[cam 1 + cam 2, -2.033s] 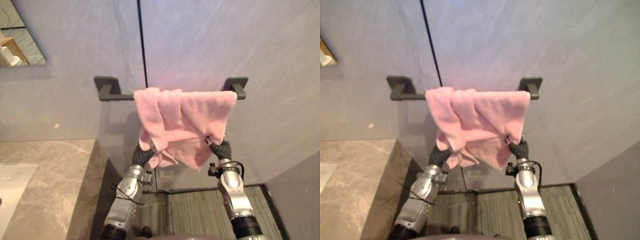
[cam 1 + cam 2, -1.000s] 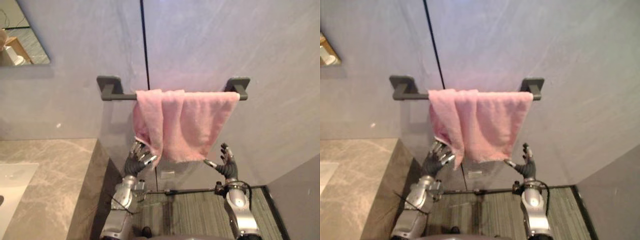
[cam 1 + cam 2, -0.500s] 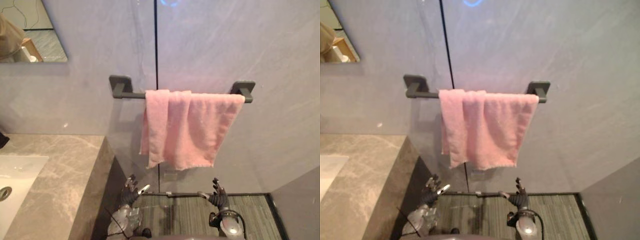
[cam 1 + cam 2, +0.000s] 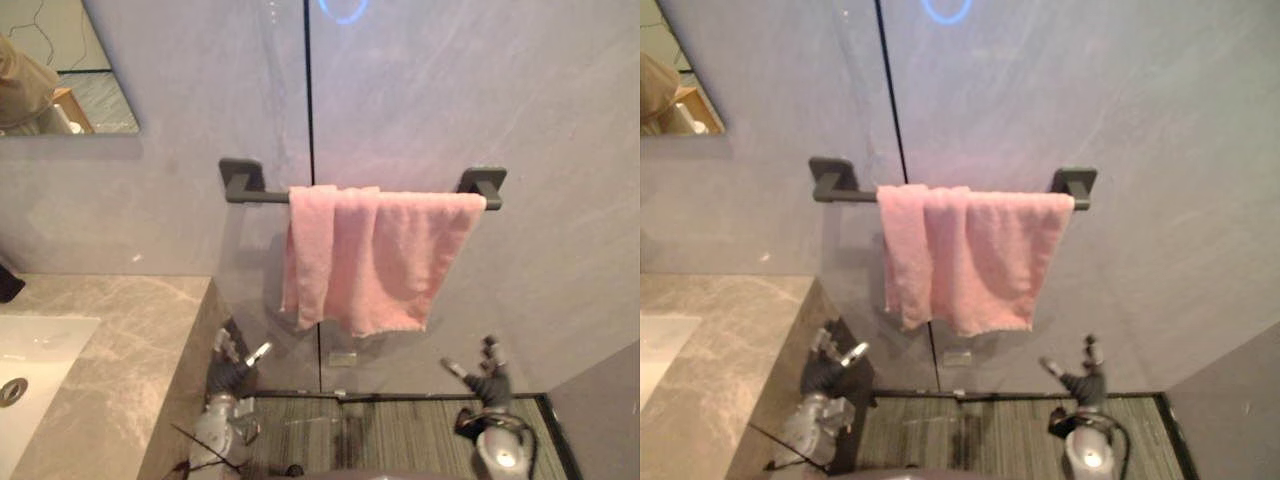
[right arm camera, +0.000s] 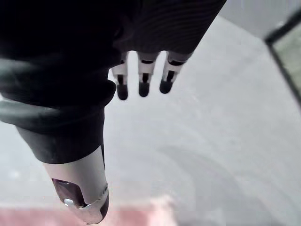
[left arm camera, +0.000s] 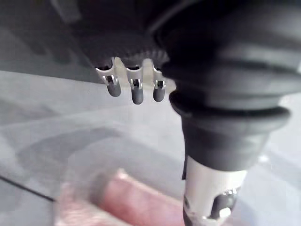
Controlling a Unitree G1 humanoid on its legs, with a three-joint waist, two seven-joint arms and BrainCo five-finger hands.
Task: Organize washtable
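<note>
The pink towel [image 4: 365, 260] hangs over the dark wall rail [image 4: 260, 193], toward its right end. Its left part is bunched into a fold and its lower hem runs uneven. Both my hands sit low, below the towel and apart from it. The left hand [image 4: 230, 372] is near the edge of the stone washtable [image 4: 110, 340] and the right hand [image 4: 487, 375] is off to the right. Each has its fingers spread loose and holds nothing.

I judge the hanging step all but finished, so doing it well now means not disturbing the drape. I would bring the arms down and toward me, keeping the fingertips clear of the hem so nothing snags and drags the cloth along the rail. The left fold may be doubled over itself, though I can't tell from here. If I tidy it, I would pinch both lower corners and pull down evenly, never from one side alone.
</note>
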